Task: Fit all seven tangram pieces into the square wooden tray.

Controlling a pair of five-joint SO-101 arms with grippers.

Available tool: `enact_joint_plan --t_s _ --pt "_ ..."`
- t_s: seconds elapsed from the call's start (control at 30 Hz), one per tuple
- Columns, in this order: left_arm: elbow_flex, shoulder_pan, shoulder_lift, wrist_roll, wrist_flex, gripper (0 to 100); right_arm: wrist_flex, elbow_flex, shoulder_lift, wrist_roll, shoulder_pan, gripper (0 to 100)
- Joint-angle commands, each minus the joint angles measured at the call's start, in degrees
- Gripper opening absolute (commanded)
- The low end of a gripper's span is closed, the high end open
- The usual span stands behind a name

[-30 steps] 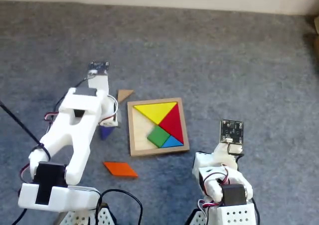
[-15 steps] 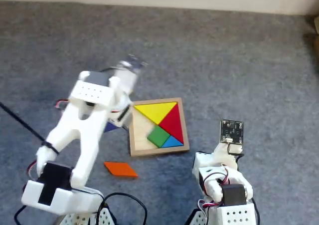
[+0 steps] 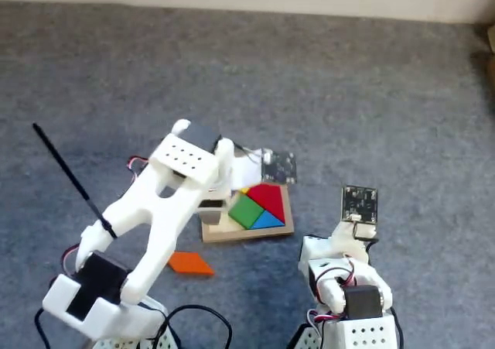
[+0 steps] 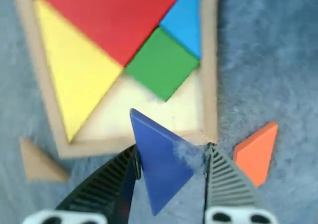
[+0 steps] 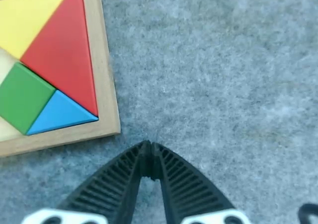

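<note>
Placing step: my left gripper [image 4: 171, 153] clamps the dark blue wooden triangle [image 4: 160, 172] at lower centre of the left wrist view, over the rim of the square wooden tray [image 4: 209, 60]; next I'd rotate and lower it into the bare gap beside the green wooden square [image 4: 161, 65].

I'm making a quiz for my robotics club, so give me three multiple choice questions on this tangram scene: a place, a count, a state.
1. Where is the orange piece relative to the wooden tray? A inside it; B on the carpet beside it; C on its rim.
2. How many pieces lie in the tray? A two; B four; C seven.
3. The left gripper is: A open, empty; B shut on the dark blue triangle; C shut, empty.
Answers: B, it lies on carpet; B, yellow, red, green, light blue; B, it grips the triangle.
</note>
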Motion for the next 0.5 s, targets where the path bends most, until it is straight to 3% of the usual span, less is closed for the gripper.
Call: enact_joint_plan --t_s 0.0,0.23,0.47 --pt "-2.42 1.45 0.04 -9.85 0.35 1 0.4 8.31 -0.48 -0.53 0.66 1.6" --pt "0.84 3.3 0.04 -20.57 0.44 1 0.31 8.31 -0.48 -0.62 0.66 1.6" --pt "4.35 9.98 0.04 -21.54 0.0 1 0.31 8.31 -0.48 -0.7 0.66 1.6"
